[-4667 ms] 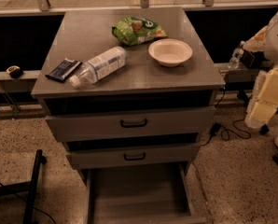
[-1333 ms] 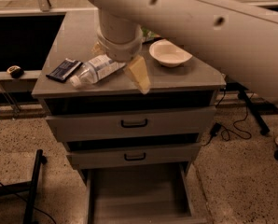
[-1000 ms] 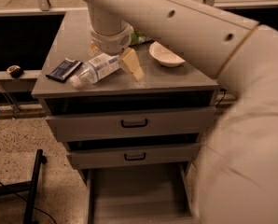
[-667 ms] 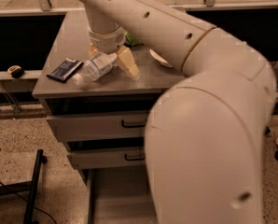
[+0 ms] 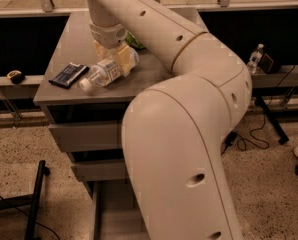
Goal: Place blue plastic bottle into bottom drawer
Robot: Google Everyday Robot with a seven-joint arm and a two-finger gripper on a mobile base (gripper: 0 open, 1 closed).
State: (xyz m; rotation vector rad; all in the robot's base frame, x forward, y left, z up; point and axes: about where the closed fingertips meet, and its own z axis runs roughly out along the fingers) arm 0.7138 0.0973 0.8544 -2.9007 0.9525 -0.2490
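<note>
The blue plastic bottle [image 5: 108, 71], clear with a white cap and a pale label, lies on its side on the grey cabinet top [image 5: 79, 34], cap toward the front left. My gripper [image 5: 112, 55] is down over the bottle's middle, open, with one finger on each side of it. The bottle rests on the top. The bottom drawer [image 5: 111, 216] is pulled out below; only a strip of its grey floor shows at the lower left, and my arm hides the rest.
A black flat packet [image 5: 68, 75] lies left of the bottle. A green bag [image 5: 134, 40] peeks out behind my wrist. My large arm [image 5: 189, 134] covers the cabinet's right half. A small far bottle [image 5: 255, 58] stands on the right ledge. A black stand leg [image 5: 34, 204] is at the floor's left.
My gripper has moved left and down from off the cabinet's right side to straddle the bottle's middle. The bottle has stayed in place. My arm now fills more of the view.
</note>
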